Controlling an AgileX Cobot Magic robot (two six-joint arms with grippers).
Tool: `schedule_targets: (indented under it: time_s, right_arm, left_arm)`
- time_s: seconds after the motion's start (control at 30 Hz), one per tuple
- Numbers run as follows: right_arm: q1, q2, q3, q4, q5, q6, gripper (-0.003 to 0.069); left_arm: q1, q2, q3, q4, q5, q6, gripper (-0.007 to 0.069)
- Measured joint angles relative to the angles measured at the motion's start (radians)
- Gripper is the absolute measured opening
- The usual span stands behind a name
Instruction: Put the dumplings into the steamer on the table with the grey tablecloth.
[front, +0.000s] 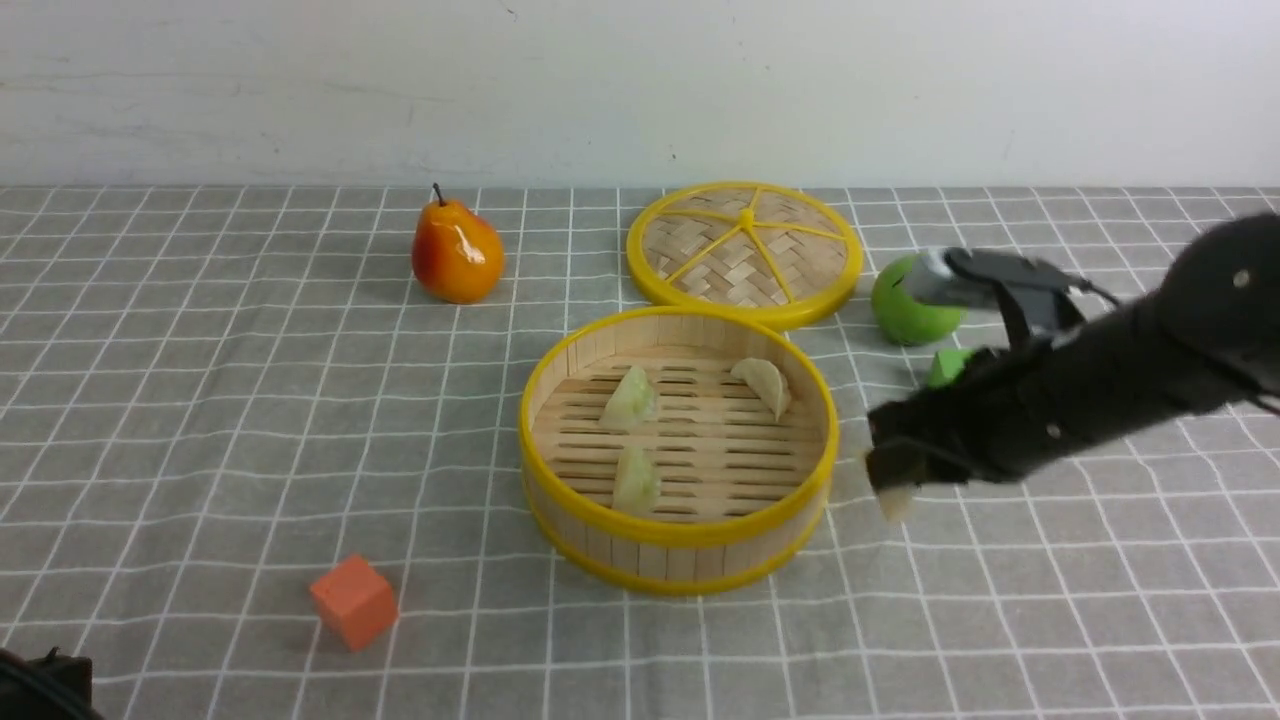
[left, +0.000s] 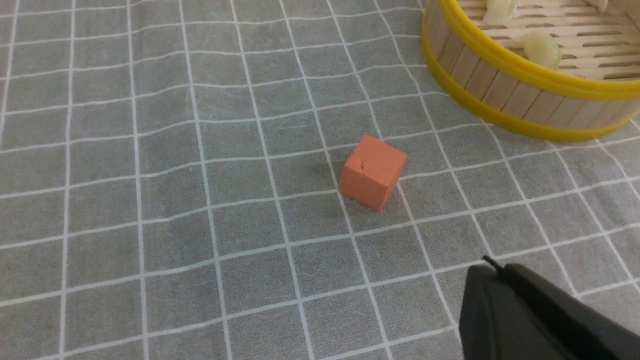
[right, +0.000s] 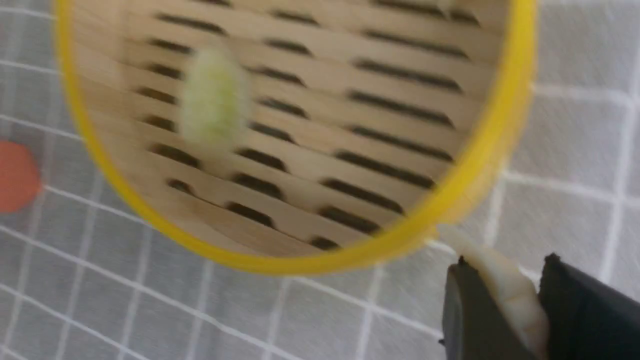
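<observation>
Front view hides my right gripper (front: 893, 478) tips; the wrist view shows them pinching a cream dumpling (right: 510, 295) just beside the steamer (front: 675, 550). My left gripper (left: 492, 280) is mostly cut off, fingers closed.

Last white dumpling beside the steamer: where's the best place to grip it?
Across its two broad faces, from the side away from the steamer, as the right gripper does: the white dumpling is a thin crescent, so the jaws span it easily.
</observation>
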Motion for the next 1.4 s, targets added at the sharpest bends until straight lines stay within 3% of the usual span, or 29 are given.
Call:
schedule_targets:
  time_s: [0.23,0.5,0.57,0.67,0.77,0.97,1.07,1.13,1.3,1.4]
  right_arm:
    - [0.146,0.1,-0.131,0.023,-0.183,-0.124,0.0178]
    - [0.149,0.277,-0.135,-0.02,-0.288,-0.163,0.019]
    - [0.149,0.28,-0.135,-0.029,-0.287,-0.166,0.0216]
    - [0.148,0.278,-0.135,-0.037,-0.286,-0.179,0.0333]
    - [0.147,0.269,-0.135,-0.051,-0.285,-0.18,0.04]
    - [0.124,0.137,-0.147,-0.074,-0.253,-0.182,0.044]
    - [0.07,-0.009,-0.171,-0.092,-0.188,-0.182,0.0409]
    - [0.011,-0.168,-0.182,-0.123,-0.107,-0.183,0.0345]
    - [-0.165,-0.488,-0.153,-0.223,0.065,-0.166,0.0076]
    - [-0.229,-0.622,-0.051,-0.233,0.014,-0.122,-0.001]
  left_arm:
    - [0.0,0.0,0.0,0.0,0.0,0.0,0.0006]
    - [0.0,0.0,0.0,0.0,0.0,0.0,0.0006]
    - [0.0,0.0,0.0,0.0,0.0,0.0,0.0006]
    - [0.0,0.0,0.0,0.0,0.0,0.0,0.0007]
    - [0.0,0.0,0.0,0.0,-0.001,0.0,0.0009]
    - [0.0,0.0,0.0,0.002,-0.001,0.0,0.0011]
    - [0.0,0.0,0.0,0.004,-0.001,0.0,0.0017]
    - [0.0,0.0,0.0,0.006,-0.001,0.0,0.0019]
    - [0.0,0.0,0.0,0.006,-0.001,0.0,0.0019]
    - [0.0,0.0,0.0,0.006,-0.001,0.0,0.0019]
